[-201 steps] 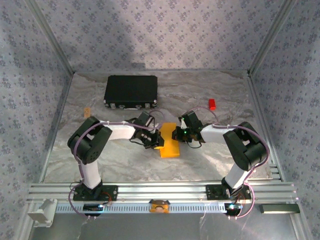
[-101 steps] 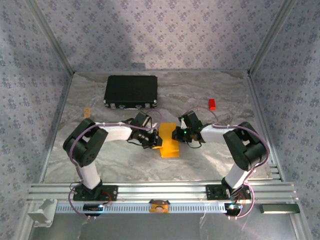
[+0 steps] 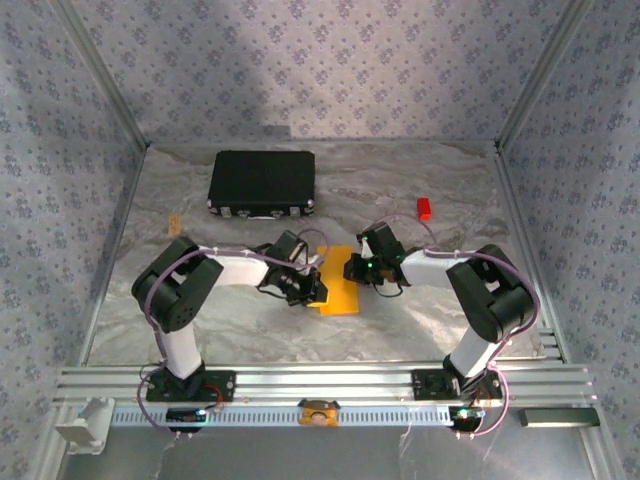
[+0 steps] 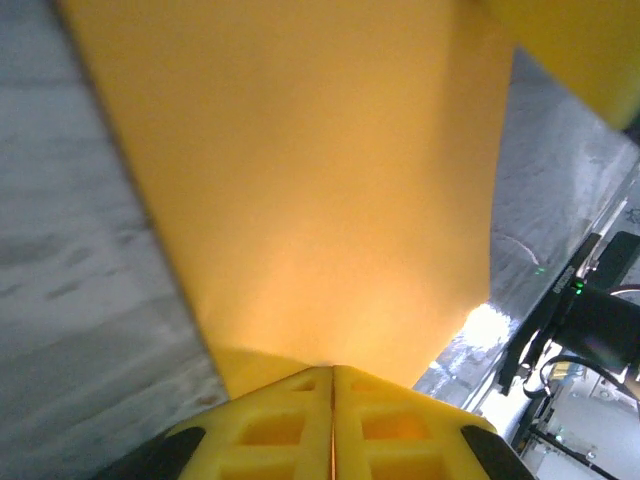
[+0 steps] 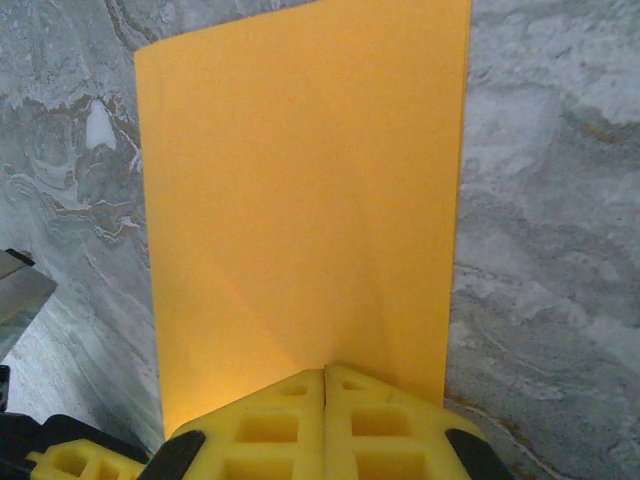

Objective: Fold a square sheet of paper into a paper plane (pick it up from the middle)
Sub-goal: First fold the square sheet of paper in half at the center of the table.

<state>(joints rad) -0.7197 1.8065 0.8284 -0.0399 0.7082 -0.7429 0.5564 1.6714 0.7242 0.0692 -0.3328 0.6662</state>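
The square sheet of paper [image 3: 341, 287] is bright orange-yellow and lies as a narrow doubled-over rectangle on the marbled table between my two arms. My left gripper [image 3: 314, 289] is at its left edge, shut on it. In the left wrist view the paper [image 4: 300, 180] spreads away from the closed yellow fingertips [image 4: 380, 400] of my left gripper [image 4: 332, 370]. My right gripper [image 3: 352, 268] is shut on the right edge. In the right wrist view the sheet [image 5: 300, 190] stretches away from my right gripper [image 5: 326, 372], its far left edge curled over. A paper plane is out of view.
A black rectangular case [image 3: 262, 183] sits at the back left. A small red block [image 3: 424, 208] lies at the back right, and a small tan scrap [image 3: 174, 224] at the left. Patterned walls close in three sides. The metal rail [image 3: 320, 382] runs along the near edge.
My left gripper has shifted right and nearer along the paper's left edge, and the raised left flap of the sheet has come down flatter. The right arm has stayed put.
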